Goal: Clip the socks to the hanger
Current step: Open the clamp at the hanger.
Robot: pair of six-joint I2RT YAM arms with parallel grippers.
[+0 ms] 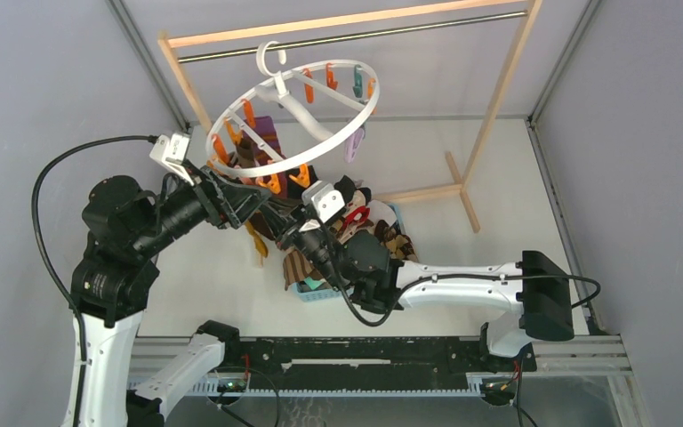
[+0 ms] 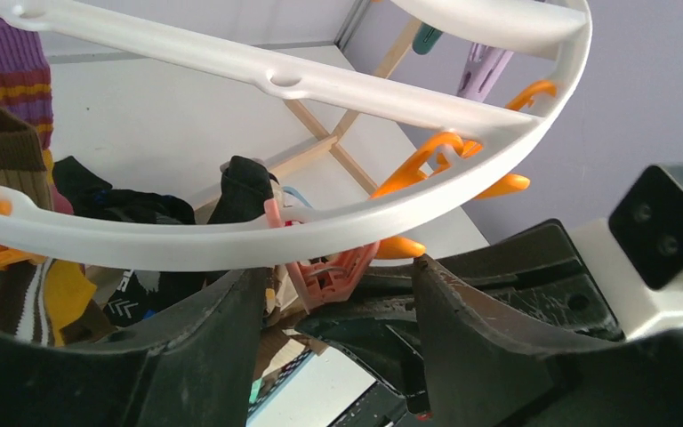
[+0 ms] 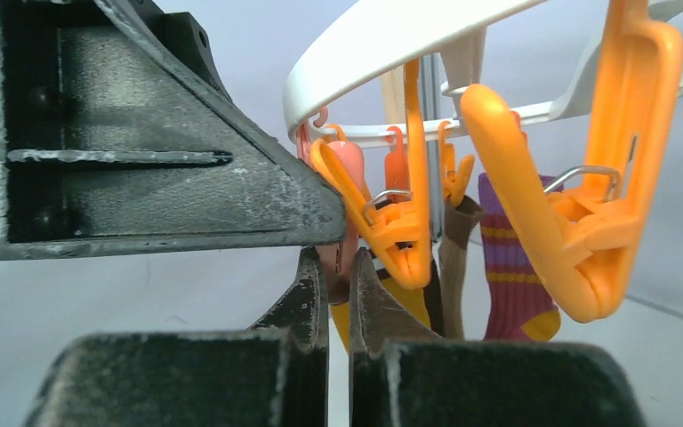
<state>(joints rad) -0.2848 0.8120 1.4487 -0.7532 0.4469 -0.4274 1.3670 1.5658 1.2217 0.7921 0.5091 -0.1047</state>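
The white ring hanger hangs from the rod, with orange, teal and pink clothespins. A purple striped sock and a brown sock hang clipped to it. More socks lie piled below it. My right gripper is shut on the lower end of a pink clothespin under the ring's near rim. My left gripper is open wide, one finger on each side of that same pink clothespin, holding nothing. In the top view both grippers, left and right, meet under the ring's near edge.
A light-blue basket holds the sock pile under the right arm. The wooden rack with its metal rod stands at the back, its foot on the table to the right. Large orange clothespins hang close to the right gripper.
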